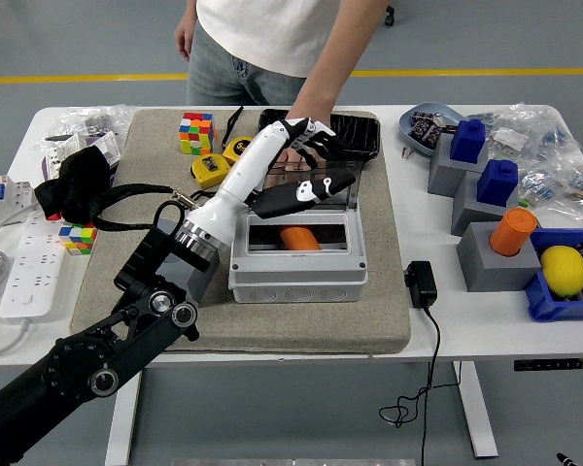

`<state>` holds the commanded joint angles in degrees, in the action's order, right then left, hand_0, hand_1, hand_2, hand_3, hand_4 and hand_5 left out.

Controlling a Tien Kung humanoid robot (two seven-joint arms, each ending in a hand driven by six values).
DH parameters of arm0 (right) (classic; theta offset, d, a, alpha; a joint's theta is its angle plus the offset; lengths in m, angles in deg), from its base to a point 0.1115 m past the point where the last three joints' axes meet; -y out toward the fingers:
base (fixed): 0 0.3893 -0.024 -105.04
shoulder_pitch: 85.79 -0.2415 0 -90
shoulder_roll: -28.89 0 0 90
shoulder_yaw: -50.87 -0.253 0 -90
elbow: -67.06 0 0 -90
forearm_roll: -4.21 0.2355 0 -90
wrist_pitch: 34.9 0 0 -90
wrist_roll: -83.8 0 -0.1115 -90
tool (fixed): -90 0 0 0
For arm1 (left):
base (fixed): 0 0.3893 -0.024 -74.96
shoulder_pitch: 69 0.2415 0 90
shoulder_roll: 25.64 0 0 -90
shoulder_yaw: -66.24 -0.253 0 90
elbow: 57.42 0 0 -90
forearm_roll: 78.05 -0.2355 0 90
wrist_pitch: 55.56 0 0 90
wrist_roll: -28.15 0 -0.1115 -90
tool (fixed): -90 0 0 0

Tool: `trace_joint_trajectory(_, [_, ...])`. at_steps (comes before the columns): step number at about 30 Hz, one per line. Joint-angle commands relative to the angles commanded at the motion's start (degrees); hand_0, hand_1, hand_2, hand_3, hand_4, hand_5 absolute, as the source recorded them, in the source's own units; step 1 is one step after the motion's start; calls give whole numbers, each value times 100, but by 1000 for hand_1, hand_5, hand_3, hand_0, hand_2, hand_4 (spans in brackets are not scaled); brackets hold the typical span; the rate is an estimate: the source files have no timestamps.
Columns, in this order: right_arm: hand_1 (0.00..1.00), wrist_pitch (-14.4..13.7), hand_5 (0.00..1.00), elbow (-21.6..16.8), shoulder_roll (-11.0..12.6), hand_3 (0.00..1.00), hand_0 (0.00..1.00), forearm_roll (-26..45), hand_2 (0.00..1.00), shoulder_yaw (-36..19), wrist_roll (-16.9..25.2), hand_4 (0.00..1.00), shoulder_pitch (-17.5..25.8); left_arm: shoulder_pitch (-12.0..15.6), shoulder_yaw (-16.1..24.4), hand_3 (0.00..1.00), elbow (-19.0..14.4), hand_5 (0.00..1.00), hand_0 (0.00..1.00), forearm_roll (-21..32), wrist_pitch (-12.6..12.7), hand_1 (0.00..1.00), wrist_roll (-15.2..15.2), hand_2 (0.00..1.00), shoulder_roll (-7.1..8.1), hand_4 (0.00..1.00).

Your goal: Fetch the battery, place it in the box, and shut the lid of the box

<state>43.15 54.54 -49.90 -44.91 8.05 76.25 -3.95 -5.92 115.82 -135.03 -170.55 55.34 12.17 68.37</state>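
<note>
The robot's left hand [296, 160] is reaching in from the lower left on its black arm, white forearm stretched up over the grey box [298, 254] in the middle of the tan mat [369, 311]. Its fingers [321, 129] are curling partway closed above the clear lid [342, 189], with the thumb lying across the lid's front edge, and they are gripping nothing. The lid is standing up at the back of the box, not yet shut. The orange battery [300, 238] is lying inside the box, near the middle of the open compartment. A person at the far side of the table [486, 320] is resting a hand [293, 155] on the lid's top edge, just behind the robot's fingers and partly hidden by them. Behind that hand, a black tray [355, 136] is sitting on the mat, with two yellow tape measures [223, 160] to its left. The right arm is nowhere in sight.
</note>
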Motion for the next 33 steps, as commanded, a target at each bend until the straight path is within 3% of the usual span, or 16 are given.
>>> trace_joint_trajectory(2, [685,0,827,2,-5,613,772,4,662,10,-3,988,-2,-54,103,625,172,765,777,-380,-123,747,167,660,-36,998])
trace_joint_trajectory(5, [685,5,827,-9,-8,613,772,-5,662,3,-6,988,-6,-156,251,625,500,765,777,-1088,-580,747,729,660,-66,998])
trace_joint_trajectory(6, [685,4,825,-8,-8,613,771,-3,662,11,-6,986,-11,-204,297,807,615,945,998,-1348,-769,998,955,947,-70,998])
trace_joint_trajectory(10, [685,-1,825,-9,0,613,771,-10,662,23,-6,986,-23,-344,353,807,883,945,998,-2317,-1364,998,1751,947,-39,998])
trace_joint_trajectory(12, [685,-7,824,-4,3,612,771,-10,662,21,-4,986,-24,-361,341,838,896,998,998,-2801,-1449,998,1948,994,-18,998])
trace_joint_trajectory(15, [685,-14,824,2,3,612,771,-11,662,27,-4,986,-21,-352,329,838,892,998,998,-3516,-1444,998,2004,994,-12,998])
trace_joint_trajectory(17, [685,-14,824,1,1,612,771,-16,662,22,-6,986,-19,-342,313,838,880,998,998,-3704,-1438,998,2005,994,-9,998])
trace_joint_trajectory(28, [684,-15,823,-11,12,612,771,-50,662,20,-1,985,-33,-270,163,779,749,998,998,-3639,-1409,998,2008,955,76,998])
trace_joint_trajectory(33, [684,-16,822,-10,13,611,772,-58,662,12,-2,985,-29,-176,-74,760,366,998,998,-3512,-1420,998,2042,927,287,998])
